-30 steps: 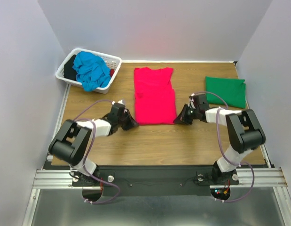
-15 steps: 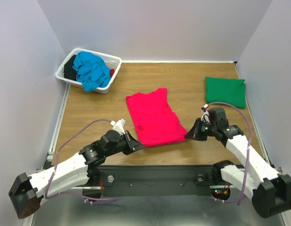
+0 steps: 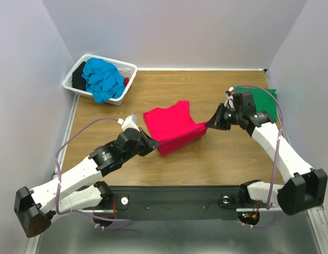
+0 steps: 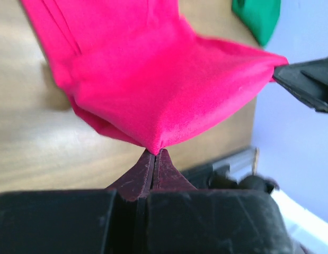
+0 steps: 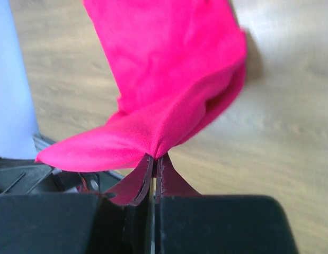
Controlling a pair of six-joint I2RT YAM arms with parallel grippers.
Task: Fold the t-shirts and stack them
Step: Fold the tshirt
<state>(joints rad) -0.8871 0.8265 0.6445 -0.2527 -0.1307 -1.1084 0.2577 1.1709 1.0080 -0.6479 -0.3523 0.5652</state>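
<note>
The pink t-shirt [image 3: 171,126] is in the middle of the wooden table [image 3: 216,159], folded into a narrow band and held up by its near end. That near edge is pulled tight between the two grippers and runs from near left to far right. From there the cloth slopes down and away, so its long axis points toward the back wall, leaning a little left. The far end looks to rest on the wood, though how much of it touches is hard to tell.

The left gripper [image 3: 153,142] is pinched tight on the near left corner, and the left wrist view shows the fingers [image 4: 154,159] pressed together with cloth bunched at their tips. The right gripper [image 3: 209,124] is clamped the same way on the right corner, with only a thin slit between its fingers [image 5: 145,177].

Three t-shirts are in view:
- **Pink:** one, held between the grippers.
- **Green:** one green t-shirt [image 3: 268,94], folded at the far right and mostly covered by the right arm.
- **Blue:** one blue t-shirt [image 3: 103,79], crumpled in the single white basket [image 3: 129,66] at the far left.

Dark cloth and a bit of red sit beside the blue t-shirt, too hidden to identify.
</note>
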